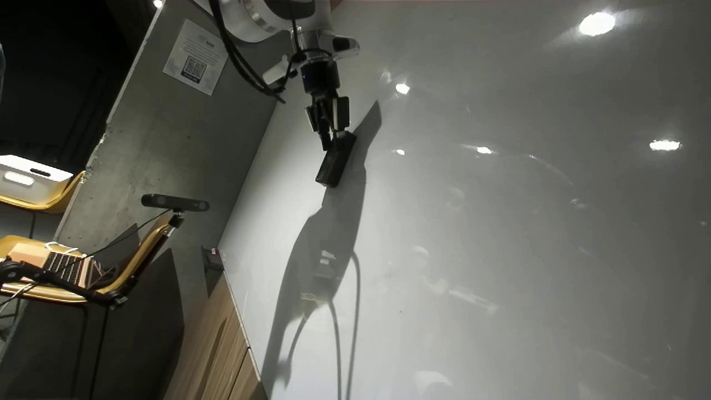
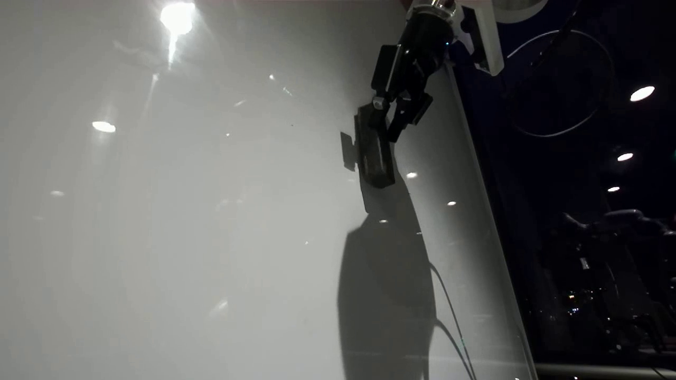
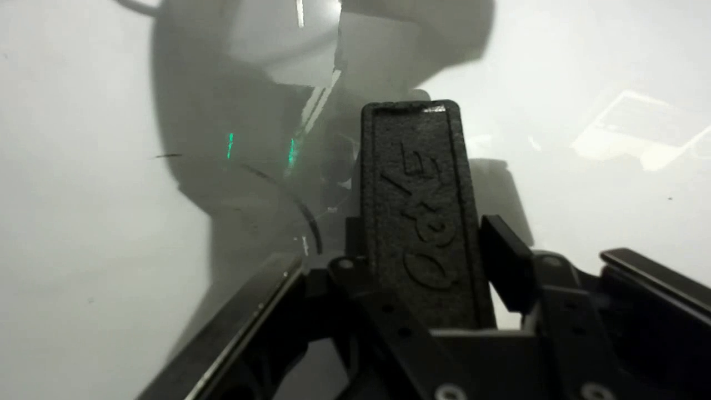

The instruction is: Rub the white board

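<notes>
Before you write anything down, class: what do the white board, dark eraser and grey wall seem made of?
White board: glossy, perhaps glass or coated metal; it throws back crisp light reflections.
Dark eraser: mostly matte, perhaps moulded plastic or foam; its lettered face looks grainy.
Grey wall: dull, likely concrete; mottled and rough-edged.

The white board (image 1: 533, 333) is gleaming white, green glints (image 3: 230, 145) and a dark curved stroke (image 3: 305, 211) streaking grey shadow (image 3: 194, 83). The lettered block (image 3: 416, 194) is looking charcoal, perhaps black in this dimness; the gripper (image 3: 430, 250) is showing black, a chair (image 1: 145, 250) yellow.
</notes>
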Robot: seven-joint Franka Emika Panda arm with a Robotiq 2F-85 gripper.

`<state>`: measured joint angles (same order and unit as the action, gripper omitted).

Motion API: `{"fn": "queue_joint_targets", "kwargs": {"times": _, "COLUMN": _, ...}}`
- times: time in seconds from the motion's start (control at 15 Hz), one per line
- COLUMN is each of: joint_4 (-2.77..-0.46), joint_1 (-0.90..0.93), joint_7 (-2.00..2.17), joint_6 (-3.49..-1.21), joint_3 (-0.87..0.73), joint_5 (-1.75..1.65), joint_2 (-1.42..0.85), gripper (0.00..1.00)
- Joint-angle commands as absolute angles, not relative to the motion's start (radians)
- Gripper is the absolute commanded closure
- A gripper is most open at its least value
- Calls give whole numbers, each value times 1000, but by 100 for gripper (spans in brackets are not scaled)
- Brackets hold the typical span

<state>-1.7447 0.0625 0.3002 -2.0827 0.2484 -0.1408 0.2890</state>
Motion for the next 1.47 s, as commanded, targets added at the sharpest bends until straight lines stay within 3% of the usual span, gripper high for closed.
{"fn": "queue_joint_targets", "kwargs": {"times": 0.0, "joint_4": -1704, "joint_1": 70, "joint_7": 325, "joint_6": -2093, "joint_3": 258, "joint_5": -178, "joint_2": 245, "gripper": 71}}
{"fn": "queue_joint_targets", "kwargs": {"times": 1.4, "joint_4": -1850, "joint_1": -12, "joint_7": 231, "joint_6": -2151, "joint_3": 110, "joint_5": -265, "joint_2": 210, "gripper": 71}}
